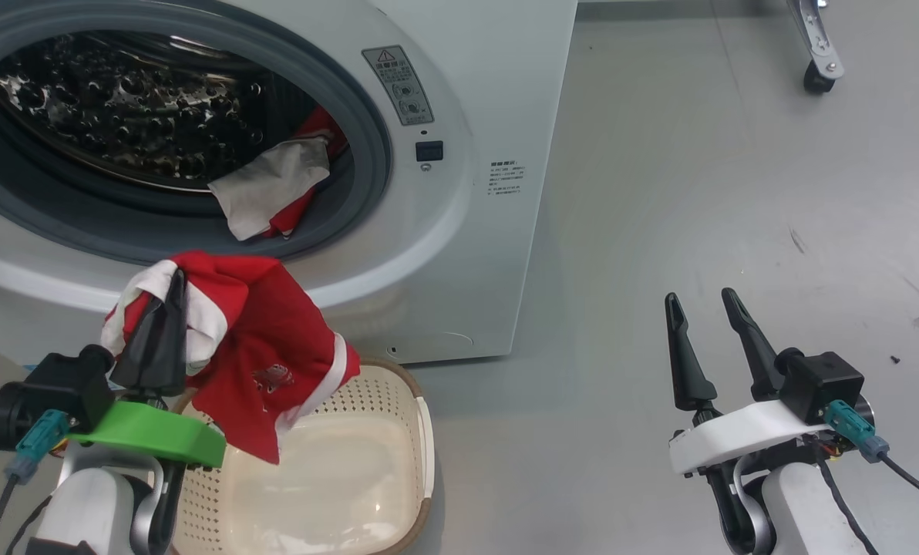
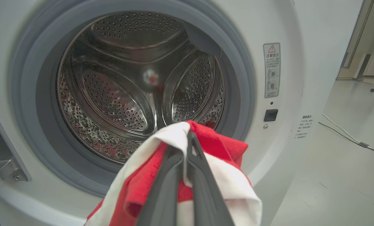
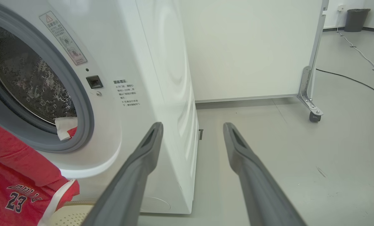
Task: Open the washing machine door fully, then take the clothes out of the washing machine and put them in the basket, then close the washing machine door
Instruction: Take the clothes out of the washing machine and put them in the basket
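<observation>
**First jersey over the basket, one more in the drum, door not yet closed**

The opening step looks done. The mouth of the washing machine [image 1: 459,231] stands uncovered, its steel drum [image 2: 133,94] and grey seal [image 1: 367,123] in plain sight. The door is swung clear of the opening, and I cannot pick it out with certainty.

The unloading is partway through. The left gripper [image 1: 176,285] is pinched tight on a fold of a red jersey [image 1: 267,354] with white trim, which the right wrist view shows to carry the number 23. The jersey hangs outside the machine, in front of its lower face and above the far-left part of the cream basket [image 1: 427,439]. Its lowest corner dangles over the basket's interior, though whether it touches the plastic cannot be told. The rest of the basket's floor shows bare, so this seems to be the first garment on its way in.

A second garment [image 1: 274,185] — pale cloth over red — lies at the lower right of the drum's mouth, draped onto the seal.

The right gripper [image 1: 700,297] stands with its fingers spread wide and nothing between them, over the grey floor [image 1: 737,193] well to the right of the machine.

Left to do, by my reading — drop the jersey into the basket, fetch the second garment, then close the door.
</observation>
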Available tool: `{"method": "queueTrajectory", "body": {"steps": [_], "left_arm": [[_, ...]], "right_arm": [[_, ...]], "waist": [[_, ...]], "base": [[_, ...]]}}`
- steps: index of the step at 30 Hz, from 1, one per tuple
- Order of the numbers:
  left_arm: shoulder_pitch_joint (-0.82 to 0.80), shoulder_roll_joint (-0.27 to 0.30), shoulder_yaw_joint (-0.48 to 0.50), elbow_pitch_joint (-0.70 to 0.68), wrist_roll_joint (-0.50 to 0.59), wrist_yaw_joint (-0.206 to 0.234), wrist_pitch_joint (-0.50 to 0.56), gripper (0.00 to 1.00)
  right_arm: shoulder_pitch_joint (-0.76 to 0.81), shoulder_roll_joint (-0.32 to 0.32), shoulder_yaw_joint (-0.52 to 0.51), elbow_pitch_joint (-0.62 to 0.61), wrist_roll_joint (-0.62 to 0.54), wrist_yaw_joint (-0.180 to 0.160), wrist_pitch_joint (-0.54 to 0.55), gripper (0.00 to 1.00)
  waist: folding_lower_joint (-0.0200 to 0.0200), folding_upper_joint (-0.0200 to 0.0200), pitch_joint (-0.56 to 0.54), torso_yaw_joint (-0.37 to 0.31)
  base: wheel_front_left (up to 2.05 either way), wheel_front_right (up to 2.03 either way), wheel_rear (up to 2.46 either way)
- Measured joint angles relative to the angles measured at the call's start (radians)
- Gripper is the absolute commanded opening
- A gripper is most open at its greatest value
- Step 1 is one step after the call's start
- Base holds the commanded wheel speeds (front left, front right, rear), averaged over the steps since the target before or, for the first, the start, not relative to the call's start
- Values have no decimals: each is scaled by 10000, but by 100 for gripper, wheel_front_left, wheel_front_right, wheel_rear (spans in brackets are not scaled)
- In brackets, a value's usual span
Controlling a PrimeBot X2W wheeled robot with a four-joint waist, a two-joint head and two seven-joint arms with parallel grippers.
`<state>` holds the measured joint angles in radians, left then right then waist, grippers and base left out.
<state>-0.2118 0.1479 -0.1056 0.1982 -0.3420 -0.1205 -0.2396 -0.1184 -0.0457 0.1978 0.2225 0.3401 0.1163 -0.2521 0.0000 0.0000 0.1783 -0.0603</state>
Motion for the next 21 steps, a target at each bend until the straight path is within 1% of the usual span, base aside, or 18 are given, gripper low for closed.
{"method": "queueTrajectory", "body": {"steps": [5,11,21], "left_arm": [[95,40,-253,314,2,0,297,0],[148,142,-596,1064,79,-2,754,0],[75,249,-832,2188,107,-6,1233,0]], "right_arm": [[-107,0,79,-82,-82,2,0,100],[-400,-2,242,-174,-84,52,0,100],[-818,-4,353,-276,-184,54,0,100]], "waist": [[0,0,396,-56],[0,0,928,-168],[0,0,1783,-444]], "base": [[0,0,0],[0,0,0],[0,0,0]]}}
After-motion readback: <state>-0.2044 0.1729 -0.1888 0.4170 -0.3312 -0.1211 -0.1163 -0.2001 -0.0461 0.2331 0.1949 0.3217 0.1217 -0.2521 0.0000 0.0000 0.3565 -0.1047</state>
